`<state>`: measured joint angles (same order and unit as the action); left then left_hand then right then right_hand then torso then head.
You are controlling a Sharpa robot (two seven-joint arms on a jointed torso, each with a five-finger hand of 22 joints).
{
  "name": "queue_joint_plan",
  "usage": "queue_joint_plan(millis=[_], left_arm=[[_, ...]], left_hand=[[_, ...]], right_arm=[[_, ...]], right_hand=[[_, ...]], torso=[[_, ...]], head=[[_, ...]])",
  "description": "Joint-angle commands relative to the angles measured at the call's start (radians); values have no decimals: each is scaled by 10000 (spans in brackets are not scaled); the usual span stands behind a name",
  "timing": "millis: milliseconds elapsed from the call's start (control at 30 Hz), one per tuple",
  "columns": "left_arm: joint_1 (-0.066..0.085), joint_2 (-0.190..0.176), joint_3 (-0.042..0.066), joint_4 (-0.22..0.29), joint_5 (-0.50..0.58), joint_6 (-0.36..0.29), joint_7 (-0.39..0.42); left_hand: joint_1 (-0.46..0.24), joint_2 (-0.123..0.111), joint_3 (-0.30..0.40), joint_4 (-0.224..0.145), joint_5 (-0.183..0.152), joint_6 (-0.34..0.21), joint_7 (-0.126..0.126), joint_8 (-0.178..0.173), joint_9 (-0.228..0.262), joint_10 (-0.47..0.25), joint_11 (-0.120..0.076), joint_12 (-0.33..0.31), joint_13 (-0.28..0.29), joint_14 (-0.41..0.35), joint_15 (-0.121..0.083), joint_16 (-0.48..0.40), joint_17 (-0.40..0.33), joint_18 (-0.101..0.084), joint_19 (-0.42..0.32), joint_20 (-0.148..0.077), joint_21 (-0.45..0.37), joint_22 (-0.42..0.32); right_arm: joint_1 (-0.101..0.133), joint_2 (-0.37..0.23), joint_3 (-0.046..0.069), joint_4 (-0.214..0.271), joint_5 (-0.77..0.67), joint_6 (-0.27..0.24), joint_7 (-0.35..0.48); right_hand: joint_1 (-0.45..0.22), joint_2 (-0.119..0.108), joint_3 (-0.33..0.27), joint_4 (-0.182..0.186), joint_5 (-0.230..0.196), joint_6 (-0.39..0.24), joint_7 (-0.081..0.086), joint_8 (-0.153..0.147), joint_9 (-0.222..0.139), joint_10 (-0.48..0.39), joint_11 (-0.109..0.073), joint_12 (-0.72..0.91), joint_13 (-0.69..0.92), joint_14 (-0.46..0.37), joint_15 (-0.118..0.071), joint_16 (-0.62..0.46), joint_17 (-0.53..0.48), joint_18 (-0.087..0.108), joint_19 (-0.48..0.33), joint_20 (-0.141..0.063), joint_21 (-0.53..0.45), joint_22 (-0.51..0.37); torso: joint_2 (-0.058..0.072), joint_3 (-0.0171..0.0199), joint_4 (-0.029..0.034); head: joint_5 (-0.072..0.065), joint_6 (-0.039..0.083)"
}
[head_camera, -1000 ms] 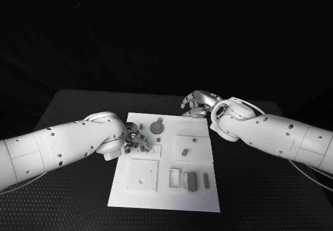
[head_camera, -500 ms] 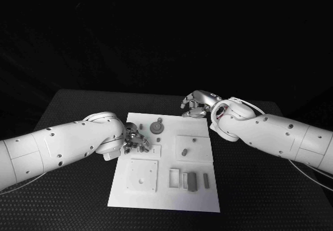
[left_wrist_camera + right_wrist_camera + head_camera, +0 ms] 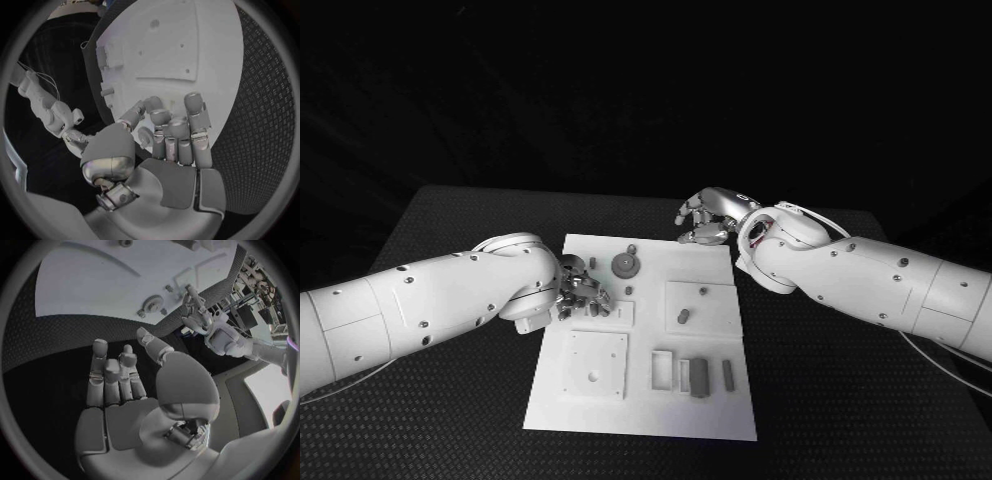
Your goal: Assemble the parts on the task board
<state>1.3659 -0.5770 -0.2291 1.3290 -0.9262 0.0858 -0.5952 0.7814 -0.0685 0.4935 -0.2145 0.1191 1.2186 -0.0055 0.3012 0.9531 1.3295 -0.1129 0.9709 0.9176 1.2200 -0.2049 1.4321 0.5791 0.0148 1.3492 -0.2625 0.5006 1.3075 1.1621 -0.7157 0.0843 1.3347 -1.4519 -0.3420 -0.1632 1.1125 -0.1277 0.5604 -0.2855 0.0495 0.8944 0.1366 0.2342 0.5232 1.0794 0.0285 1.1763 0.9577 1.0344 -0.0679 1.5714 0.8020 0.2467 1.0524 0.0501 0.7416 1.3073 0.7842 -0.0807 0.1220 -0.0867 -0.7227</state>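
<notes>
Left hand [image 3: 581, 293]: fingers [image 3: 195, 120] curled downward over the left edge of the task board [image 3: 646, 410], tips a little above the board surface; whether they grip a part cannot be told.
Right hand [image 3: 711, 217]: above the bench [image 3: 444, 300] just past the board's far right corner; fingers [image 3: 100, 365] loosely curled and apart, holding nothing.
Task board: white plate lying flat at mid-bench, long axis running away from the robot.
Gear part [image 3: 627, 264]: round, lying flat on the far part of the board, between the two hands.
Near recesses: rectangular pockets at the board's near right; two dark bar parts [image 3: 701, 378] lie to the right of them, long axes along the board's length.
Middle right recess: two small parts on it, one slightly tilted.
</notes>
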Motion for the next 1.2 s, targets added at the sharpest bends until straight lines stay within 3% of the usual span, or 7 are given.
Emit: queue_joint_plan(millis=[33,1200], left_arm=[[-7,23,-2,33,-246,-110,92],[-13,75,-2,310,-1678,-213,287]], left_hand=[[-25,-123,-11,27,-53,-88,4,37,-16,-75,-5,-14,-16,6,-40,44,-13,-4,2,1,-21,184],[321,-249,63,-252,-51,-110,7,103,-42,-60,0,-17,-51,15,-35,39,-28,-1,18,6,-27,185]], right_arm=[[-8,3,5,7,-35,88,79],[-16,-7,5,13,-14,99,87]], right_hand=[[23,-8,-35,-22,-2,22,81,-7,-14,-68,31,-31,-12,21,-53,-68,-11,151,-55,16,-59,164],[17,-11,-39,-20,-1,13,83,-12,-17,-71,34,-29,-15,20,-51,-68,-13,151,-55,18,-62,165]], torso=[[2,2,-1],[-3,-6,8]], head=[[-1,1],[-23,-34]])
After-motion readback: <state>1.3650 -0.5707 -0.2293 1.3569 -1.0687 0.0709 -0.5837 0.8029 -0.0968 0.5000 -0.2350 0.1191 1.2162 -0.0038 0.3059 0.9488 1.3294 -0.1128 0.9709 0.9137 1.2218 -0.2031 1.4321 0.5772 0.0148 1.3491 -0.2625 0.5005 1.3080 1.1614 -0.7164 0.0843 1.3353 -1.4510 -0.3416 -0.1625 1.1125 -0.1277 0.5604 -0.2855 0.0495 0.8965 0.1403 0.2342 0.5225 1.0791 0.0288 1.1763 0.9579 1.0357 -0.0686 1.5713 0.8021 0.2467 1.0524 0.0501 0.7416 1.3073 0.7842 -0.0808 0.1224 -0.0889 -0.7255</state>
